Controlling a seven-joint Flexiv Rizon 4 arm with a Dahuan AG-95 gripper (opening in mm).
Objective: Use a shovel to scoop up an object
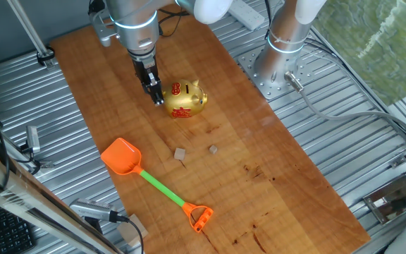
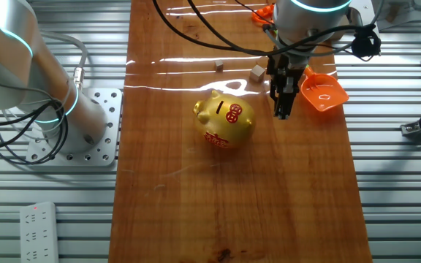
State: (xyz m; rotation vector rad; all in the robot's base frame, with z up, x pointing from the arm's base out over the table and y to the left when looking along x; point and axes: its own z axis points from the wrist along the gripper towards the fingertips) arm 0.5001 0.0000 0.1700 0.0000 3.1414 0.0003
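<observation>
A robotics lab: wooden board (image 1: 273, 162) on ribbed metal bench (image 1: 34, 106), bolted arm base (image 2: 86, 124), cables (image 2: 6, 131).

Brown wood table (image 1: 287, 162) with shiny light on top. Grey ribbed metal (image 1: 372, 134) all around. White power strip (image 2: 39, 232) in one corner.

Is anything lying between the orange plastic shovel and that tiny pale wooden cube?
No. In one fixed view, only bare wooden tabletop separates the orange-bladed shovel from the pale cube.

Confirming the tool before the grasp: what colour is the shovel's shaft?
Bright green, between the orange blade and orange loop end of the shovel. It shows best in the fixed view with the whole shovel.
</observation>
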